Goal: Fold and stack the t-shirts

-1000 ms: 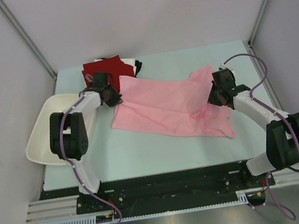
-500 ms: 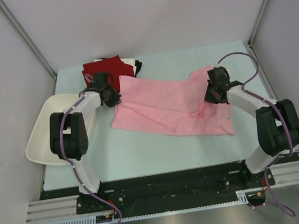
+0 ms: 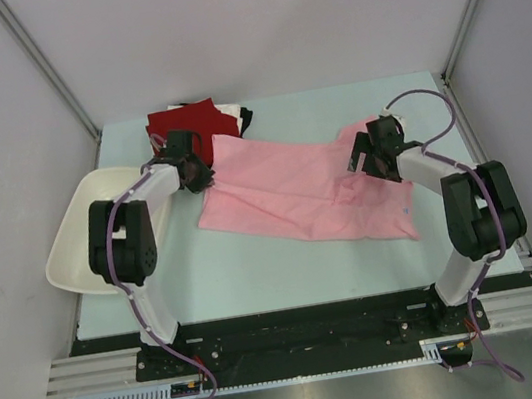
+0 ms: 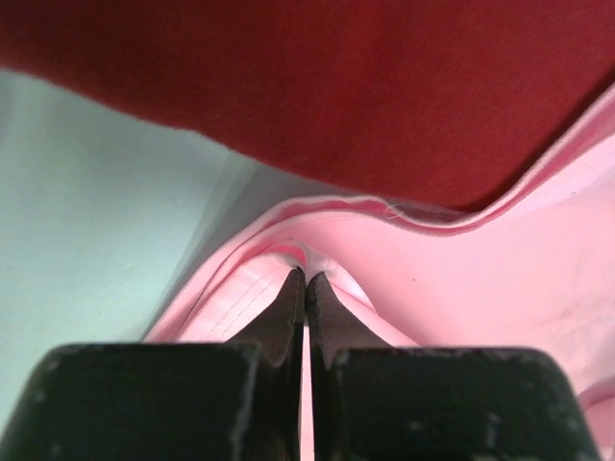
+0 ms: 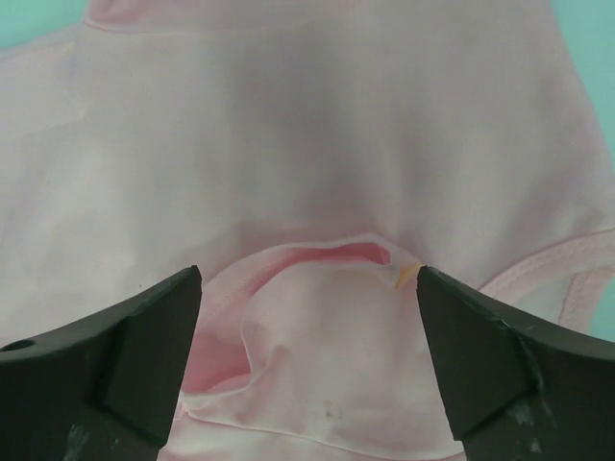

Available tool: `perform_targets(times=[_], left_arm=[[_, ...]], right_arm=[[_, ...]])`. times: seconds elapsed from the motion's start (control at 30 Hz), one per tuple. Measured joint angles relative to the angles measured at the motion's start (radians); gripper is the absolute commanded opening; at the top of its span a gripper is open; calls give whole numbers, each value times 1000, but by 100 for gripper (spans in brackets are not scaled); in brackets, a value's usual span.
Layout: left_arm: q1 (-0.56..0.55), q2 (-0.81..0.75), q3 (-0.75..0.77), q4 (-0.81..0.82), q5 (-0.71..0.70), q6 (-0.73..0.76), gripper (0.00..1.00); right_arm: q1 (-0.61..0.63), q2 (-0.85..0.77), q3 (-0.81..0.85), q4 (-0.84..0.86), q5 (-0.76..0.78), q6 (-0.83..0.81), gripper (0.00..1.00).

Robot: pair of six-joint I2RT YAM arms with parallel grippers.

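Cloth of the light pink t-shirt (image 3: 301,194) spreads across mid-tabletop, long axis far-left to near-right. The left tool (image 3: 207,174) is clamped on the middle of its left edge beside the folded dark red t-shirt (image 3: 183,123). The right tool (image 3: 368,156) hovers, jaws apart, over the collar end.

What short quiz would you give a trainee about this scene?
1. True or false: the left pincer is shut on the pink t-shirt.
2. The right pincer is: A open above that t-shirt; B shut on it; C out of sight.
3. What colour tops the folded stack at the table's far edge?
Key: 1 true; 2 A; 3 dark red.
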Motion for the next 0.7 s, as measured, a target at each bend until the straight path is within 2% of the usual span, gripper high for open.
perform_targets(times=[0.1, 0.27, 0.33, 0.37, 0.47, 0.57, 0.7], left_arm=[[0, -19, -32, 0, -21, -21, 6], [-1, -197, -254, 13, -55, -72, 8], [-2, -267, -312, 15, -61, -87, 11], [-3, -307, -343, 19, -63, -94, 19], [-5, -413, -435, 34, -80, -111, 27], [-5, -465, -493, 38, -103, -119, 27], [-5, -447, -484, 34, -121, -119, 27]], right_arm=[[10, -13, 6, 3, 48, -5, 100], [101, -182, 6, -71, 177, -16, 100], [166, -278, 7, -108, 208, -16, 100], [190, -312, 8, -123, 216, -16, 100], [244, -396, -5, -177, 242, -11, 100], [264, -457, -70, -213, 267, -1, 100], [266, -496, -144, -274, 282, 11, 100]])
